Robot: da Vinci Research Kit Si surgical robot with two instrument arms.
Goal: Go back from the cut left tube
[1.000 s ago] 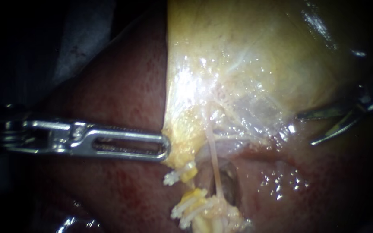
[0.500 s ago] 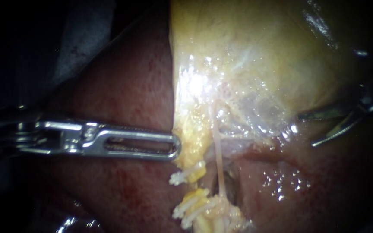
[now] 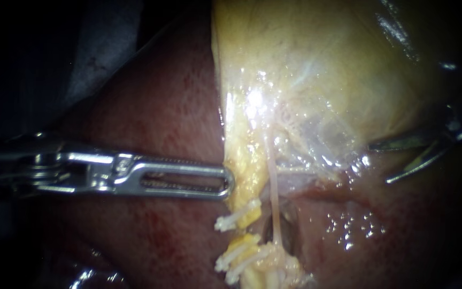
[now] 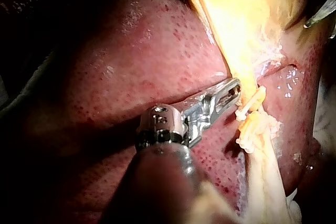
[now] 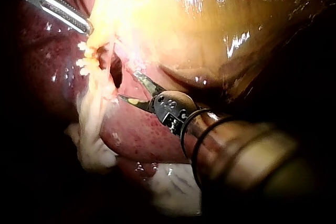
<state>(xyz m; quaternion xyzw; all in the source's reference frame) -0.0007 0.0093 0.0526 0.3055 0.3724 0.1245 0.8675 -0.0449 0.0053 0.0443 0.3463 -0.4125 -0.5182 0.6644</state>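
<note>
The cut left tube shows as two yellow stumps, an upper stump [image 3: 240, 218] and a lower stump [image 3: 244, 251], each bearing white clips [image 3: 225, 223], with a gap between them. A thin pale right tube [image 3: 274, 203] runs intact beside them. My left instrument [image 3: 228, 184] has slotted jaws shut on the gallbladder's [image 3: 306, 64] yellow edge just above the upper stump; the left wrist view shows the same left instrument [image 4: 236, 88] beside the clips [image 4: 251, 103]. My right instrument [image 3: 380, 161] sits far right, its thin jaws open and clear of the tubes. In its own wrist view the right instrument [image 5: 127, 84] is short of the stumps [image 5: 86, 56].
Dark red liver [image 3: 151, 107] lies under and left of the gallbladder. A dark hollow [image 3: 290, 241] opens beside the right tube. White gauze [image 5: 173, 187] lies under my right instrument's shaft. The far left of the endoscope view is dark.
My left instrument has moved right, carrying the gallbladder's edge with it. The right instrument has barely shifted, its jaws still open.
</note>
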